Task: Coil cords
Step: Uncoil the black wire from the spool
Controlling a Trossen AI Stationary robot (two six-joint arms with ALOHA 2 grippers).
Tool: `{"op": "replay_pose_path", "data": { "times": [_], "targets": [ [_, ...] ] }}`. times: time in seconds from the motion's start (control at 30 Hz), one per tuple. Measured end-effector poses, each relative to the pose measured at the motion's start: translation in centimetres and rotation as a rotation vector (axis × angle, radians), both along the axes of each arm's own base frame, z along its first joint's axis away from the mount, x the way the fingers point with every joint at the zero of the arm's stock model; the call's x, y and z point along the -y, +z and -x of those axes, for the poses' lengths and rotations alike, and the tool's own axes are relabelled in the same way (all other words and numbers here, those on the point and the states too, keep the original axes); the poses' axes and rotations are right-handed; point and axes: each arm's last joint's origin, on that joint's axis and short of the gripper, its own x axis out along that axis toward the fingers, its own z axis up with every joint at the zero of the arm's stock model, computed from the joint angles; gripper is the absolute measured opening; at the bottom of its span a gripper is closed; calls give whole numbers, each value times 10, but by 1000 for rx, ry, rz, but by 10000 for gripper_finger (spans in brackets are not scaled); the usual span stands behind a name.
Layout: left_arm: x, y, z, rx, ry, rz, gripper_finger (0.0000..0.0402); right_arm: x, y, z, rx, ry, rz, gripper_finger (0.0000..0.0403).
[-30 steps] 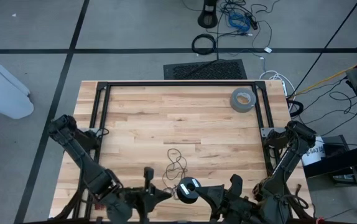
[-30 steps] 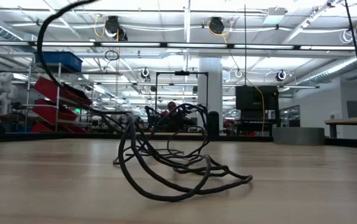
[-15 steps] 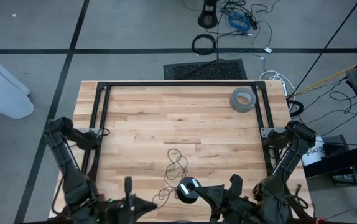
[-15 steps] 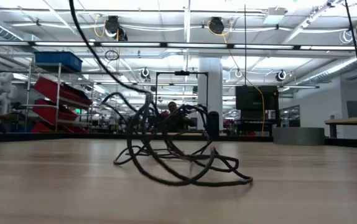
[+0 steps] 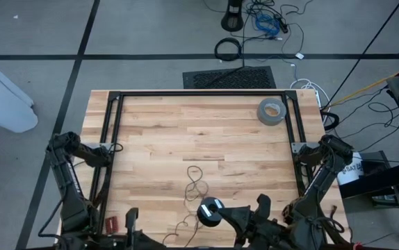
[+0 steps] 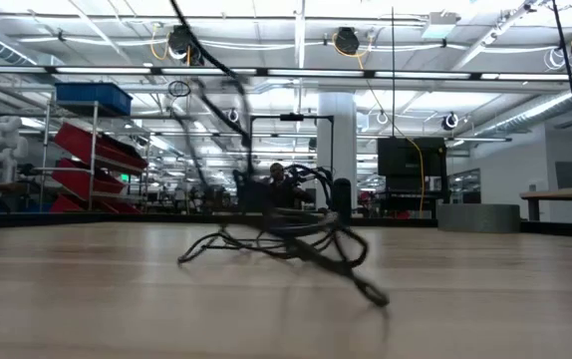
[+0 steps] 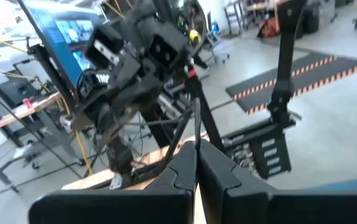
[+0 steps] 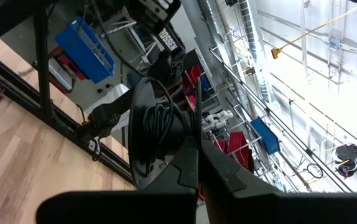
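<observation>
We are coiling the cords (image 5: 196, 182), lying loose at the table's near middle: our left gripper (image 7: 195, 163) is pinching one strand, our right gripper (image 8: 198, 163) clamping the spool (image 5: 210, 210); next, winding.

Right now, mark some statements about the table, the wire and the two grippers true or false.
1. The grey tape roll lies at the table's far right corner. True.
2. The thin black wire is wound in one neat coil. False: it lies in loose, tangled loops on the wooden table.
3. The left gripper is shut. True.
4. The right gripper stands wide open. False: its fingers are closed together.
5. The tape roll sits on top of the wire. False: they lie well apart.
</observation>
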Motion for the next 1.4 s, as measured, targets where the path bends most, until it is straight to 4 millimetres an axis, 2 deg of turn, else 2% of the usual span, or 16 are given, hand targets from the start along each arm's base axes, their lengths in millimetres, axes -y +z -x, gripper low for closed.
{"op": "replay_pose_path", "data": {
  "times": [0.1,0.23,0.47,0.7,0.87,1.13,1.4],
  "targets": [
    [7,-3,-6,34,-29,-27,10,2,0,-2,1,-8,-3,0],
    [18,-10,-18,87,-159,-65,10,5,0,-6,-1,-20,-3,0],
    [20,-20,-39,116,-270,-69,10,7,-2,-8,-5,-29,-7,0],
    [11,-36,-69,80,-352,-99,10,7,-2,-8,-5,-30,-8,0],
    [-3,-43,-87,3,-408,-58,10,7,-1,-8,-3,-29,-10,0],
    [-26,-57,-108,-148,-353,-42,10,4,3,-3,30,-16,-45,0],
    [-37,-67,-122,-189,-308,-32,10,-2,11,10,77,25,-89,0]
  ]
}}
